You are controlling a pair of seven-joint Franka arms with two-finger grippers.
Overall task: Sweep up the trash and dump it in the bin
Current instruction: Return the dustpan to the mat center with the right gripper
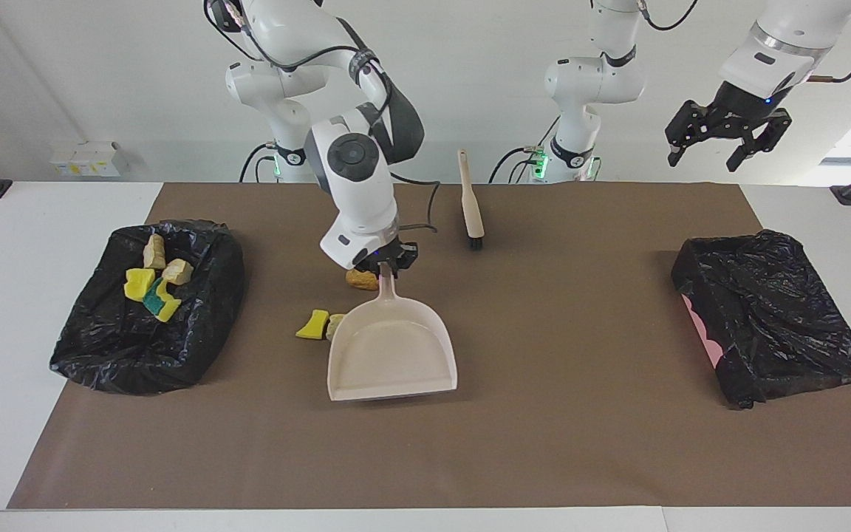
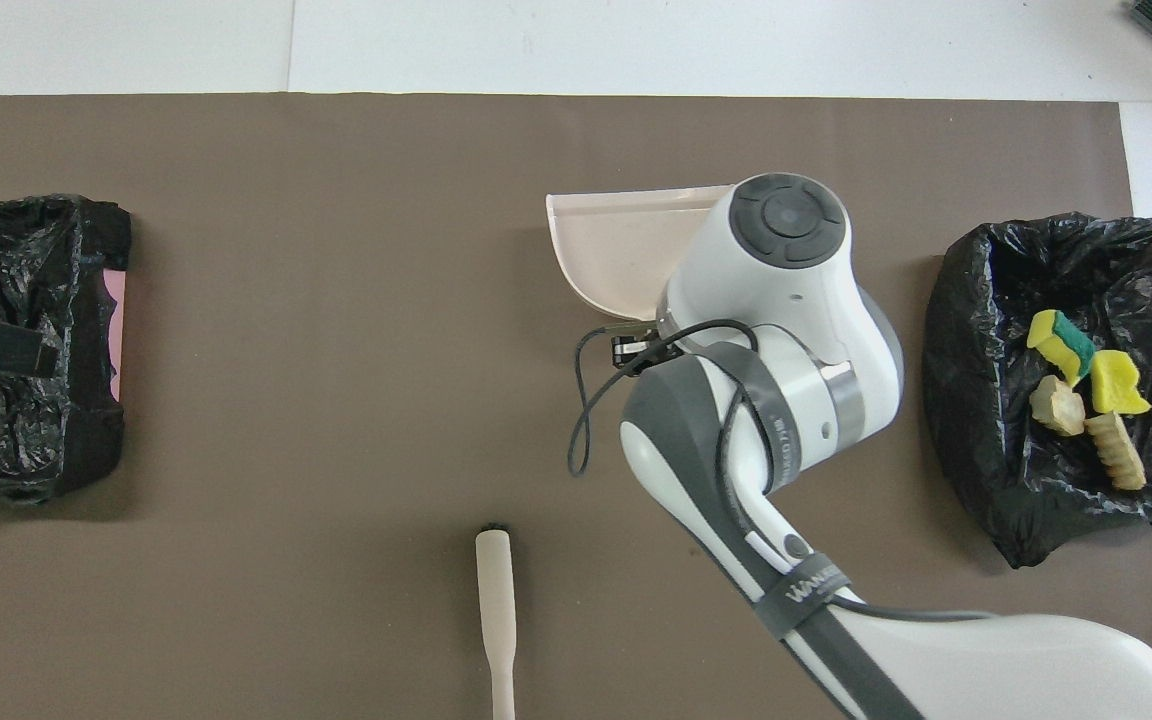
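Observation:
My right gripper (image 1: 383, 267) is shut on the handle of the beige dustpan (image 1: 392, 356), which sits low over the brown mat near its middle, its open lip pointing away from the robots. In the overhead view the right arm covers part of the dustpan (image 2: 604, 248). A yellow sponge bit (image 1: 312, 325) and a pale chunk (image 1: 335, 324) lie beside the pan, toward the right arm's end. The brown lump (image 1: 357, 280) is half hidden by the gripper. The black-bagged bin (image 1: 196, 325) holds several scraps (image 2: 1086, 385). My left gripper (image 1: 725, 134) hangs open, high over the left arm's end.
The beige brush (image 1: 470, 201) lies on the mat nearer to the robots, bristles pointing away from them, and its handle (image 2: 496, 612) shows in the overhead view. A second black-bagged bin (image 1: 773, 318) with a pink edge stands at the left arm's end.

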